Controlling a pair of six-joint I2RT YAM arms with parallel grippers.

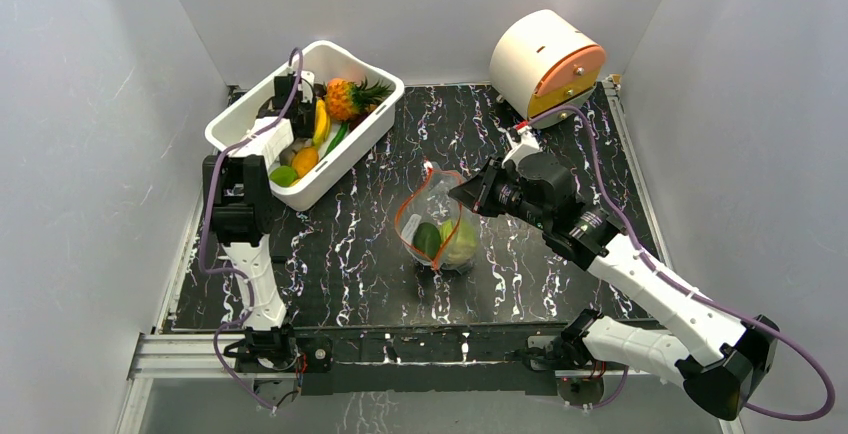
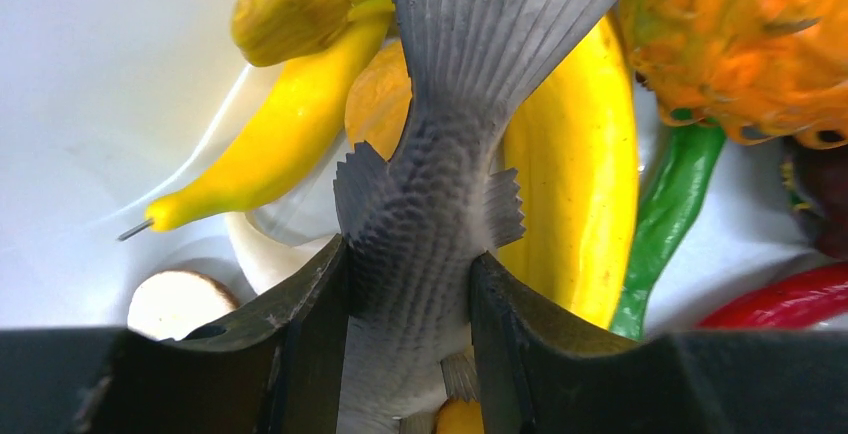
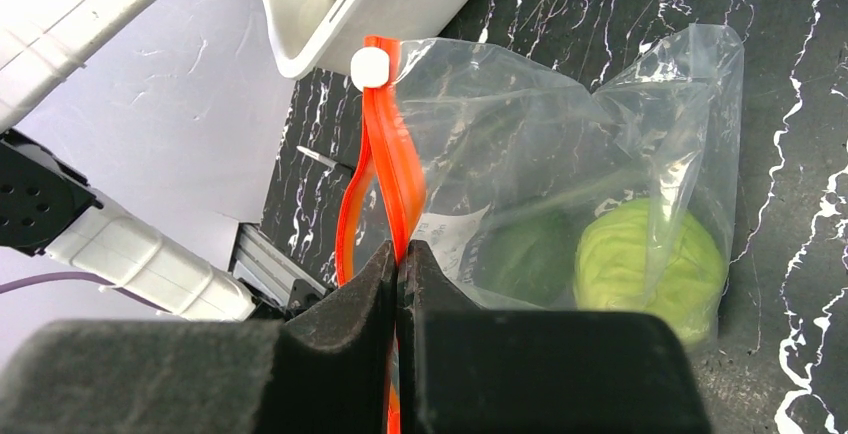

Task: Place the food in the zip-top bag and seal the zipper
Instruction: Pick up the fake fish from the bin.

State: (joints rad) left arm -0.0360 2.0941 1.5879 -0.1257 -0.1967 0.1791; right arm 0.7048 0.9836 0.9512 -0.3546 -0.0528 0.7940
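Left gripper [image 2: 410, 259] clamped on grey fish [image 2: 440, 154] around its body, inside white tub [image 1: 345, 159] at far-left table edge, bananas [image 2: 580, 174] pressed alongside, right gripper [image 3: 400, 254] pinched shut on red zipper [image 3: 385, 154], bag [image 3: 520, 124] mid-table, mouth gaping, green fruit [image 3: 650, 264] inside, bare table [image 1: 560, 294] all around.

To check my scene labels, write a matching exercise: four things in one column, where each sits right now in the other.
Things:
1. toy fish
2. zipper
3. light-green round fruit
4. pineapple

Places:
A. inside the zip-top bag
B. lying free in the white tub
C. gripped by the left tool
D. pinched in the right tool

Pairs: 1-C, 2-D, 3-A, 4-B
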